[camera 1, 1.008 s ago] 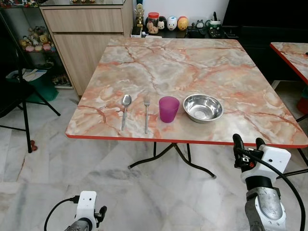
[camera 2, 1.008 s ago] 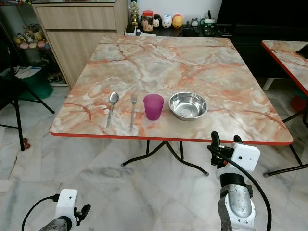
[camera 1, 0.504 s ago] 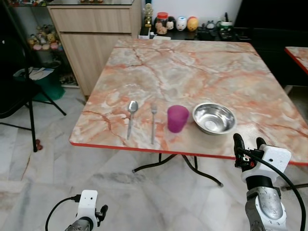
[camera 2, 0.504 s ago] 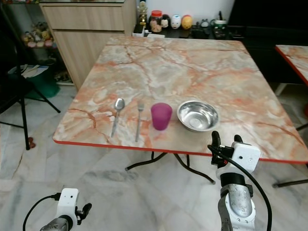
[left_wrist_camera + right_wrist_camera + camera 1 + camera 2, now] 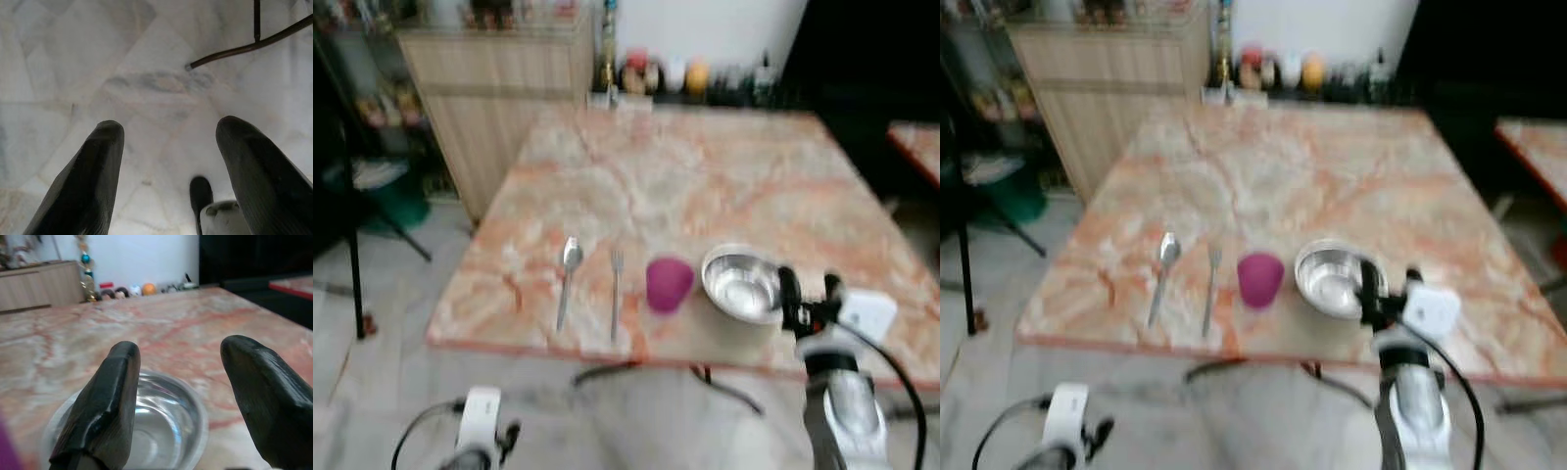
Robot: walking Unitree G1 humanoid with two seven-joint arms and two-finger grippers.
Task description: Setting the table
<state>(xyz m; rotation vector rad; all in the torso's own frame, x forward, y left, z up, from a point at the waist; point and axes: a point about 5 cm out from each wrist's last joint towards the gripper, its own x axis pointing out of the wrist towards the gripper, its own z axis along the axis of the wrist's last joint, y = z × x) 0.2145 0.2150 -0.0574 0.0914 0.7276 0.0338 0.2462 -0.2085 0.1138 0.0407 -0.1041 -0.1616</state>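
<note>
Head cams look down, both on table (image 5: 724,186); R wrist close to bowl (image 5: 161,416), L at floor (image 5: 98,63).

Through blur, table (image 5: 724,186) beyond bowl (image 5: 741,285) looks free; cup (image 5: 668,284) crowds its left.

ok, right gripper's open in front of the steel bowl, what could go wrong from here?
1. The head views are blurred, so aiming at the steel bowl may be off.
2. The purple cup stands close beside the bowl; a push from the open right gripper could slide the bowl into it.
</note>
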